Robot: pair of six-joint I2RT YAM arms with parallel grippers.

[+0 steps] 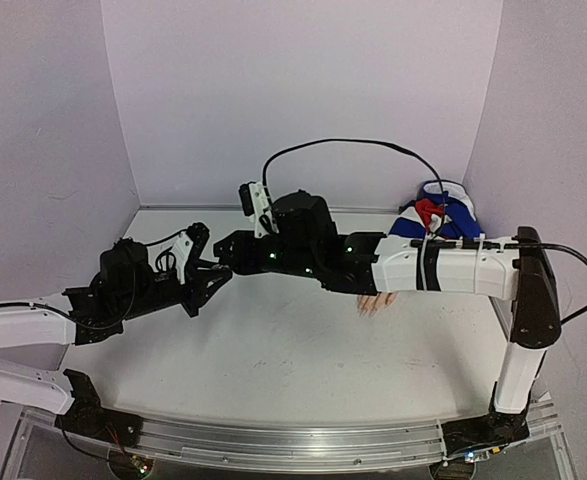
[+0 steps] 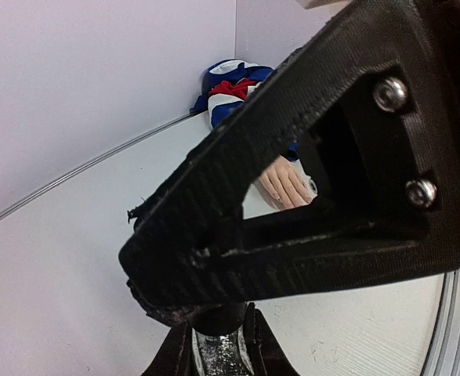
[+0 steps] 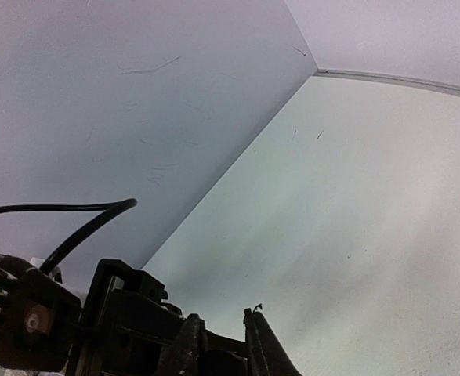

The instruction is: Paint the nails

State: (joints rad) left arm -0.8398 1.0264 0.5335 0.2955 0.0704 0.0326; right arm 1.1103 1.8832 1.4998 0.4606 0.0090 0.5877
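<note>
Uncapping step imo: left gripper (image 1: 211, 275) clamps small bottle (image 2: 223, 356), far from mannequin hand (image 1: 378, 303); right gripper (image 3: 220, 325) jaws unclear. Next: twist open.

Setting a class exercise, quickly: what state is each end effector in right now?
Left end effector: closed on a small silvery object, identity unclear.
Right end effector: closed; whether it grips anything cannot be told.

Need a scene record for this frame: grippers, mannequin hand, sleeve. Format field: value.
left gripper: shut on small shiny item
right gripper: meets the left gripper mid-table; open or shut unclear
mannequin hand: on table, showing under right forearm, no gripper touching it
sleeve: blue, white, red; far right corner
</note>
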